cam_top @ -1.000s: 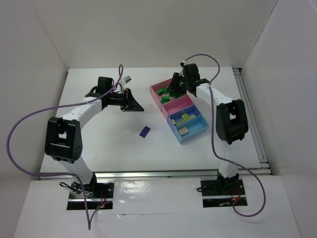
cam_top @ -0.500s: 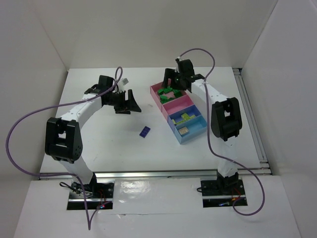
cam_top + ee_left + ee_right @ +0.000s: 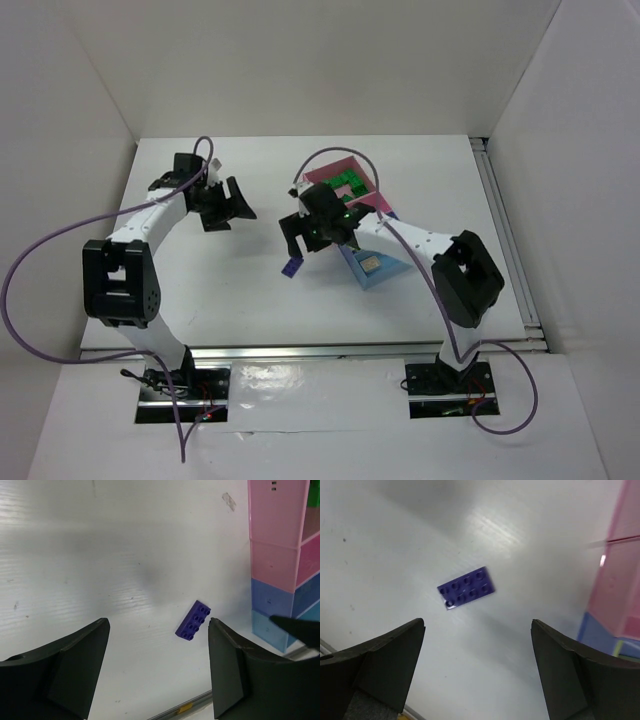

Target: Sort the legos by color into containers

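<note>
A single purple lego (image 3: 292,266) lies flat on the white table, left of the containers (image 3: 383,277). The far pink box holds dark green legos (image 3: 347,187), and a cream one (image 3: 369,263) sits in the near light blue box. My right gripper (image 3: 306,243) hovers open just above and behind the purple lego (image 3: 466,587), nothing between its fingers (image 3: 395,655). My left gripper (image 3: 232,205) is open and empty at the back left. In its view the purple lego (image 3: 193,620) lies ahead, nearer the right finger. The right arm hides the middle boxes from above.
The row of containers (image 3: 274,562) runs pink, pink, periwinkle, light blue along the right of the left wrist view. A dark tip of the other arm (image 3: 300,630) pokes in beside the light blue box. White walls enclose the table on three sides.
My right arm swung from over the far pink box to above the purple lego, opening. My left gripper opened too and drew back to the left.
</note>
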`<action>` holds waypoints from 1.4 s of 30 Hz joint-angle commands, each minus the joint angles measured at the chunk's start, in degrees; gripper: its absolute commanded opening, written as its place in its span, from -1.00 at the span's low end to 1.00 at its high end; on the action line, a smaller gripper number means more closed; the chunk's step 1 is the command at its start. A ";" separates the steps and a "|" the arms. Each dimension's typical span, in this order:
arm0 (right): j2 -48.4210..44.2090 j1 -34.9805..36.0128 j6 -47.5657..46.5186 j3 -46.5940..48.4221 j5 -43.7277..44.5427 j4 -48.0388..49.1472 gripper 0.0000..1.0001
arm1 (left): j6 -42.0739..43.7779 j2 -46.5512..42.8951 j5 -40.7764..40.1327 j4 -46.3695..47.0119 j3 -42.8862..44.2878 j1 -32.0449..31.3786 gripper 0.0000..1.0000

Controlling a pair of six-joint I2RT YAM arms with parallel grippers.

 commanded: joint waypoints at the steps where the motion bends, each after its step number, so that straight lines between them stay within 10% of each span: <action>1: 0.05 2.09 -1.31 -0.75 0.38 -1.49 0.89 | -1.71 -2.75 -0.62 0.96 -1.72 1.11 0.69; 24: 18.09 7.81 13.72 11.21 -0.95 -7.03 0.79 | 0.40 -5.03 -7.38 -1.57 -1.73 2.26 0.66; 33: 24.42 9.92 13.20 19.64 12.82 -13.87 0.20 | -2.06 -7.31 -10.81 -1.58 -3.40 6.30 0.66; 42: 30.04 10.98 13.20 26.50 20.05 -18.10 0.18 | -4.08 -8.37 -8.19 -0.44 -5.25 8.41 0.66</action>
